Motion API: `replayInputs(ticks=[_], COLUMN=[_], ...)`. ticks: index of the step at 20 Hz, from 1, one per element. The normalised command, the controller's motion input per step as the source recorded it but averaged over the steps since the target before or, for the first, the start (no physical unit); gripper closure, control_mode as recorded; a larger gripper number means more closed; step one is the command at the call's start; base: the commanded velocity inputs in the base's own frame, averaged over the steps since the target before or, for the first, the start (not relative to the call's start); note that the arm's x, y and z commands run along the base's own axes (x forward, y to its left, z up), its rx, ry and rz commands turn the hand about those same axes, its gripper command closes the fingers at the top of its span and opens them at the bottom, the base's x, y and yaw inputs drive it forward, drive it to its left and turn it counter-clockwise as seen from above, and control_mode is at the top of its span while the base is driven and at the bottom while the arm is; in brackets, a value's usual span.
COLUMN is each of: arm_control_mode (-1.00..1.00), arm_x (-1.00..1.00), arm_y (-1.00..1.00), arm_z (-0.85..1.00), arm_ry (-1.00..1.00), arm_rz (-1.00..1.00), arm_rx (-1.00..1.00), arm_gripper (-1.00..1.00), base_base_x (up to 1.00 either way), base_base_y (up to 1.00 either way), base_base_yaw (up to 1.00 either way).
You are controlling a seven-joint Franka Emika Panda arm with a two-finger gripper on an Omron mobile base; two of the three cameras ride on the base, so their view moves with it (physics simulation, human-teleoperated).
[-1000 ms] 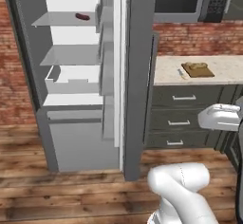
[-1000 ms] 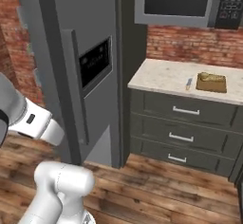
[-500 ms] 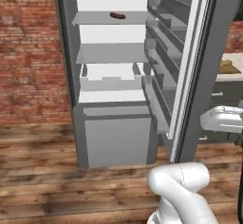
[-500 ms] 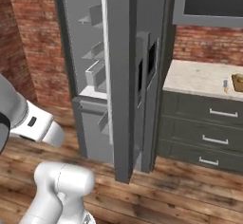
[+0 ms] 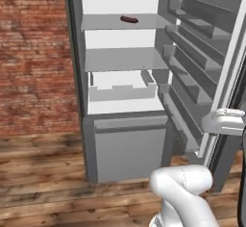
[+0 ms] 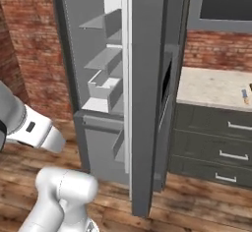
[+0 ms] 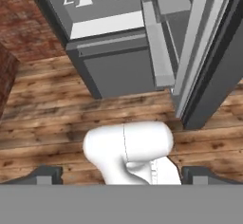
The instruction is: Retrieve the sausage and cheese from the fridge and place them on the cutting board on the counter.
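Observation:
The grey fridge [image 5: 127, 144] stands open, showing its white inside and grey shelves. A slim dark red-brown sausage [image 5: 129, 19] lies on the top shelf, toward the middle. I cannot see the cheese on any shelf, and the cutting board is out of view. The beige counter [image 6: 216, 86] lies to the right of the fridge, past the open door. My gripper [image 7: 121, 175] is open and holds nothing, its fingertips [image 7: 45, 174] spread wide. It points down at the wooden floor in front of the fridge's lower drawer, well below the sausage and away from it.
The open fridge door [image 5: 211, 72] with its door shelves juts out on the right, close to my forearm [image 5: 226, 122]. A white bin [image 5: 122, 86] sits under the second shelf. Dark drawers [image 6: 221, 152] run below the counter, and a small blue and orange knife [image 6: 244, 94] lies on it. Brick wall is on the left.
The base has swung left, so the whole scene slid right: the fridge's inside is now central and nearer, and the counter has left the left base view. The sausage has not moved.

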Motion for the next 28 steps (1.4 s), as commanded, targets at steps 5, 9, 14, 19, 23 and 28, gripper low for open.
replayInputs(ticks=[5, 9, 14, 19, 23, 28], arm_control_mode=[1.00, 1.00, 1.00, 1.00, 1.00, 1.00], arm_x=[0.00, 0.00, 0.00, 0.00, 0.00, 0.00], arm_y=[0.00, 0.00, 0.00, 0.00, 0.00, 0.00], arm_z=[0.00, 0.00, 0.00, 0.00, 0.00, 0.00], arm_ry=[0.00, 0.00, 0.00, 0.00, 0.00, 0.00], arm_rz=[0.00, 0.00, 0.00, 0.00, 0.00, 0.00], arm_rx=[0.00, 0.00, 0.00, 0.00, 0.00, 0.00], arm_gripper=[-1.00, -1.00, -1.00, -1.00, -1.00, -1.00], base_base_x=[0.63, 0.57, 0.64, 0.73, 0.82, 0.68], base_base_y=[0.80, 0.40, -0.31, -0.14, -0.47, -0.60], base_base_yaw=[-0.08, -0.11, -0.03, -0.02, 0.00, 0.00])
